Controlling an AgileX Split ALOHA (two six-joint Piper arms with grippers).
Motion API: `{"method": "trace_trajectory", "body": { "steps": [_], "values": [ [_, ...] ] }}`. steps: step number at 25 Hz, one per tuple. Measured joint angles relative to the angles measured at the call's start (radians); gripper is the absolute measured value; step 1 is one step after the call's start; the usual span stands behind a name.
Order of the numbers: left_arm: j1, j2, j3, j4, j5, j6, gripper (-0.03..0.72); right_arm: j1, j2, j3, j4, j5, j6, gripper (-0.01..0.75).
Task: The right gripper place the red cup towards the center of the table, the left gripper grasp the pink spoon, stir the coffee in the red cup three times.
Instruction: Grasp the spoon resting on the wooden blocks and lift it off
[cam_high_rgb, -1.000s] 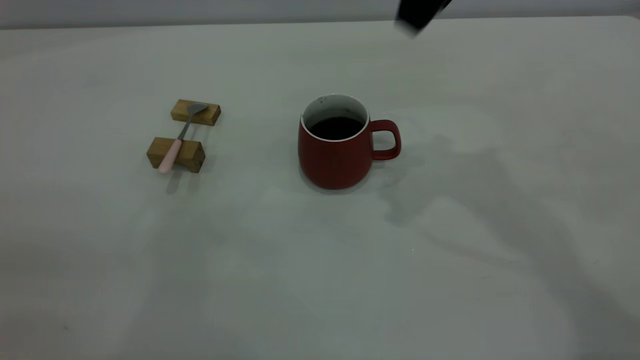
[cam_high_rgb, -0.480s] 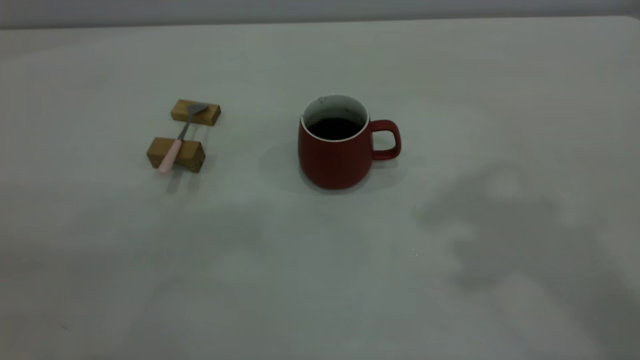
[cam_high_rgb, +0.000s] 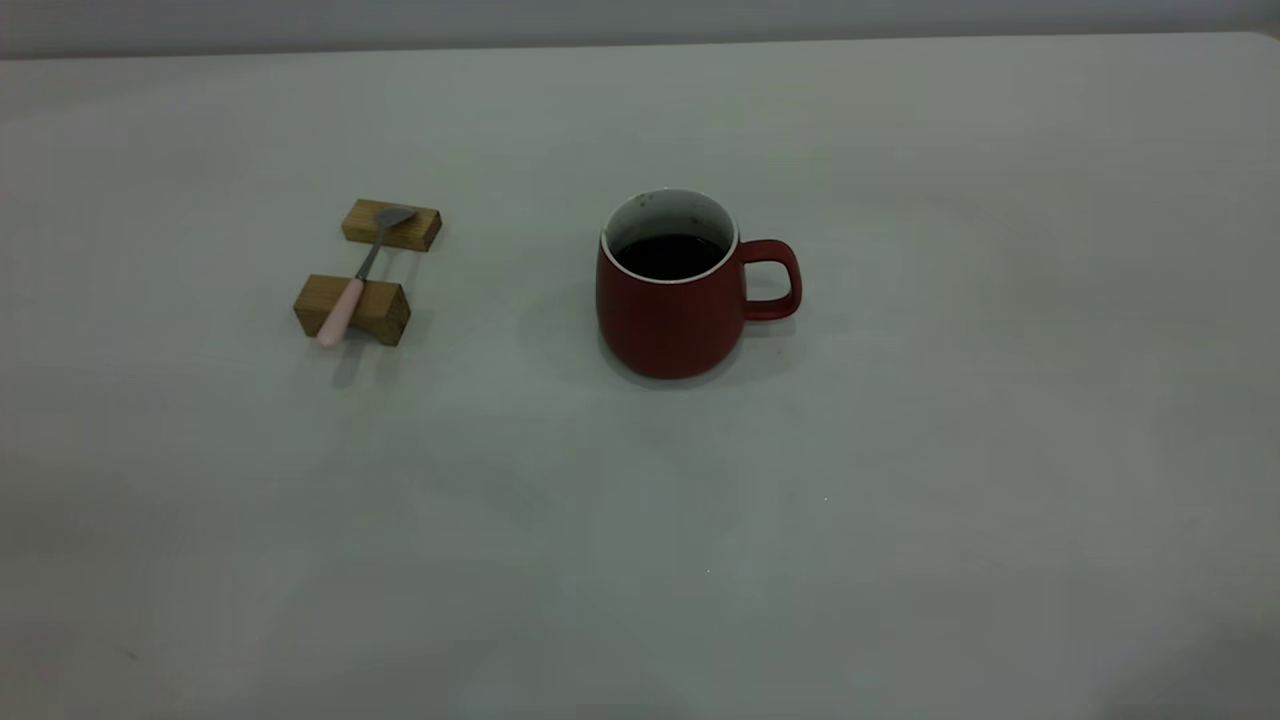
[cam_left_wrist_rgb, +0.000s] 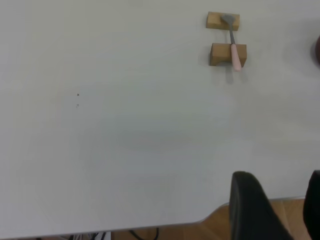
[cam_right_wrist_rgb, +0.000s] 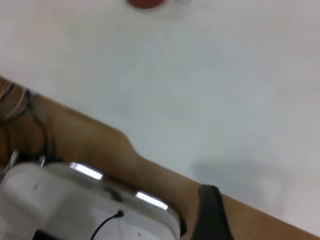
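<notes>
The off-white table (cam_high_rgb: 900, 450) spreads wide and matte, with a pale wall along its far edge. Near its middle stands the red cup (cam_high_rgb: 672, 300), upright, handle toward the right arm's side, dark coffee (cam_high_rgb: 670, 255) inside. Well apart from it, the pink spoon (cam_high_rgb: 355, 275) lies bridged across two wooden blocks (cam_high_rgb: 352, 308). The left gripper (cam_left_wrist_rgb: 275, 207) hangs at the table's edge above a brown floor, its jaws spread with nothing between. Only one finger of the right gripper (cam_right_wrist_rgb: 212, 212) shows, so its jaws cannot be judged.
</notes>
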Motion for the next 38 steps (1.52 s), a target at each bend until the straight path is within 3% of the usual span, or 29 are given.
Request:
{"method": "trace_trajectory", "body": {
  "steps": [6, 12, 38],
  "values": [
    [0.000, 0.000, 0.000, 0.000, 0.000, 0.000, 0.342, -0.111, -0.383, 0.219, -0.030, -0.085, 0.018, 0.591],
    [0.000, 0.000, 0.000, 0.000, 0.000, 0.000, 0.342, -0.202, -0.602, 0.310, -0.062, -0.114, 0.048, 0.591],
    [0.000, 0.000, 0.000, 0.000, 0.000, 0.000, 0.342, -0.210, -0.652, 0.365, -0.093, -0.109, 0.054, 0.583]
  ]
}}
